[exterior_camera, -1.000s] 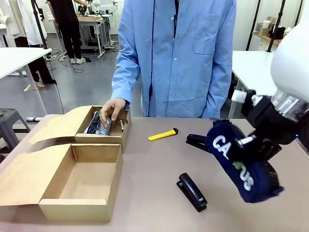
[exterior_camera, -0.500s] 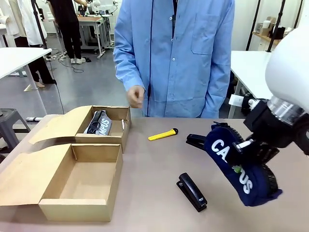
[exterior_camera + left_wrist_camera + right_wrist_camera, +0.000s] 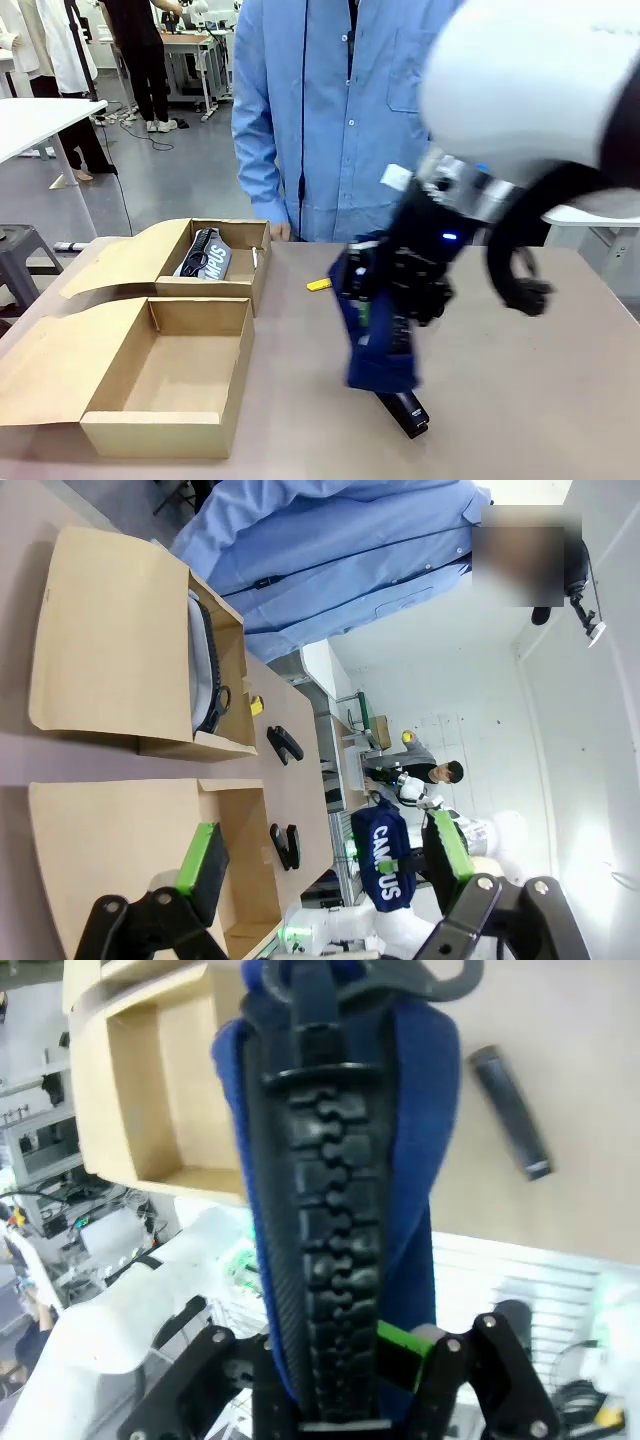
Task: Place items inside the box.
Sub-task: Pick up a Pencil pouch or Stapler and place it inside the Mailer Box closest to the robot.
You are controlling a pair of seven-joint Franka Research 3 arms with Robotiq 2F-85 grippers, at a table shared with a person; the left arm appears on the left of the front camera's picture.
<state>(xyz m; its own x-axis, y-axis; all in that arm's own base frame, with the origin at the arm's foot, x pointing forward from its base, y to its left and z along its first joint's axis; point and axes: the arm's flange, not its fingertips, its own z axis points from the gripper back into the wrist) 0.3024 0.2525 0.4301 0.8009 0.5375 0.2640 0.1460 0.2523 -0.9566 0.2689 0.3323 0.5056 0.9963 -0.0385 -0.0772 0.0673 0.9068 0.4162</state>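
A navy zip pouch [image 3: 378,345] hangs limp above the middle of the tabletop [image 3: 530,400], pinched near its middle by the right gripper [image 3: 398,292], which is clamped shut on it. In the right wrist view the pouch's black zip runs straight up between the gripper's fingers. Its lower end dangles well above the tabletop, on which a black stapler [image 3: 406,411] lies.

To the pouch's left stand two open cardboard boxes, side by side. The near cardboard box [image 3: 160,432] holds nothing visible. The far cardboard box [image 3: 262,262] already holds a grey zip pouch [image 3: 206,256]. A yellow utility knife [image 3: 318,285] lies between the far box and the arm. A second black stapler [image 3: 285,744] lies farther along the tabletop. The left gripper [image 3: 325,852] hovers with its jaws apart, holding nothing.

A person [image 3: 340,120] in a blue shirt stands at the far side, one hand [image 3: 279,232] just beside the far box.

Likely risks: the dangling end may drag across the stapler and shove it, or snag on a box wall if the pouch is lowered too soon. The pinch holds only a spot near the middle, so a swing could work the pouch loose. The hand near the far box could be bumped
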